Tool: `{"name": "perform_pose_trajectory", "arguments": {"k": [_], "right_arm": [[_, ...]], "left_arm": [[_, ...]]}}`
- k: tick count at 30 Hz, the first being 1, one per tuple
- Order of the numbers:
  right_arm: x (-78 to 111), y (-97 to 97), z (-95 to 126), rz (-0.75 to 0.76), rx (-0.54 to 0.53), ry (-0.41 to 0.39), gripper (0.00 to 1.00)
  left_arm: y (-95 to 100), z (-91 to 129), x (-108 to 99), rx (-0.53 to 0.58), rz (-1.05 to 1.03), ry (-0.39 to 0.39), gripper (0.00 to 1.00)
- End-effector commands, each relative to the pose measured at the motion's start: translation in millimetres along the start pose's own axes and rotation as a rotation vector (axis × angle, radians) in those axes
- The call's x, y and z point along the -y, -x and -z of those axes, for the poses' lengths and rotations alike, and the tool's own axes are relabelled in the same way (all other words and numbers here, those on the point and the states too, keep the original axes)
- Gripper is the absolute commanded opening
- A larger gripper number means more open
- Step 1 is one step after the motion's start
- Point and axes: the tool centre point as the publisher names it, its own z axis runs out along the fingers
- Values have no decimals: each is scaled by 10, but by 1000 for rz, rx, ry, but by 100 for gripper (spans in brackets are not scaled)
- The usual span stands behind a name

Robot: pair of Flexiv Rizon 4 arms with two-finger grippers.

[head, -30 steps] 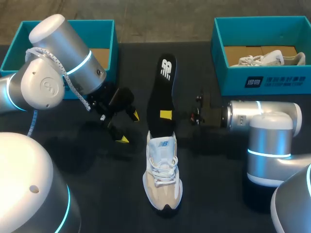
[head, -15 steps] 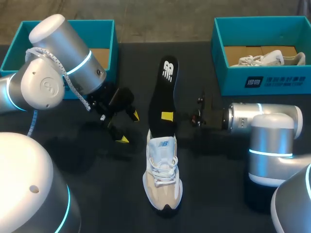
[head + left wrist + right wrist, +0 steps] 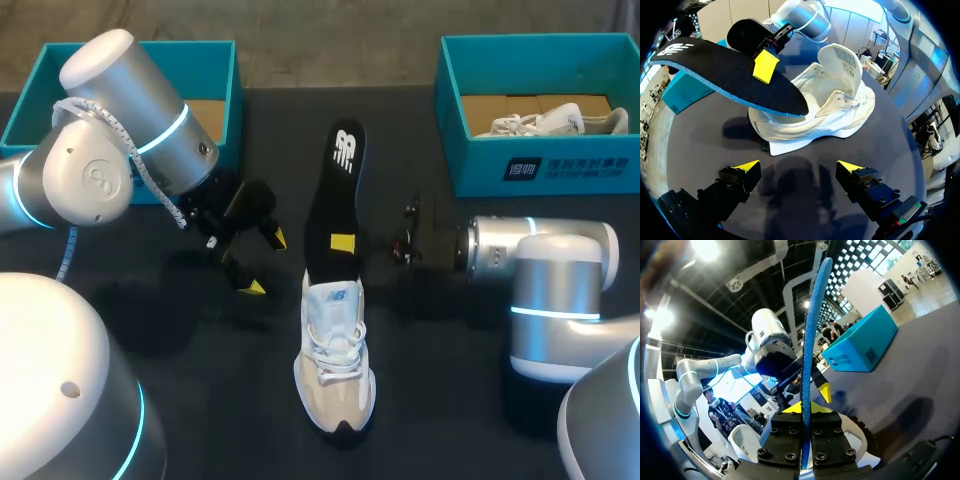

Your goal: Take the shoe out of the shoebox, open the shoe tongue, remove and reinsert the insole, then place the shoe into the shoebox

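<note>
A white and beige shoe (image 3: 335,365) lies on the black table, tongue folded open (image 3: 842,60). Its black insole (image 3: 335,205) with a blue underside is lifted above the heel end, slanting away from the shoe. My right gripper (image 3: 343,243) is shut on the insole, one yellow tip on its top face (image 3: 765,65). In the right wrist view the insole (image 3: 812,340) stands edge-on between the pressed fingers of the right gripper (image 3: 806,407). My left gripper (image 3: 262,262) hangs open to the left of the shoe, holding nothing; in its own view the shoe (image 3: 825,110) lies ahead of the left gripper (image 3: 799,167).
A teal shoebox (image 3: 30,105) stands at the back left, partly behind my left arm. Another teal shoebox (image 3: 540,165) at the back right holds a second white shoe (image 3: 545,120). My right arm's elbow (image 3: 555,300) stands low at the right.
The insole in my right gripper has shifted a little, its far end moving slightly right and nearer. The left arm and the shoe have stayed put.
</note>
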Motion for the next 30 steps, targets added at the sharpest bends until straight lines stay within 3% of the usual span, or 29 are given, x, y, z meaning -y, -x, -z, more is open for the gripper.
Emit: {"name": "perform_pose_trajectory", "arguments": {"k": [1,30], "right_arm": [[36,-27,18,-1,4,2,0],[150,-31,-132,-14,-10,-4,0]], "left_arm": [[-2,-5,2,1,0,3,100],[-2,-5,2,1,0,3,100]]}}
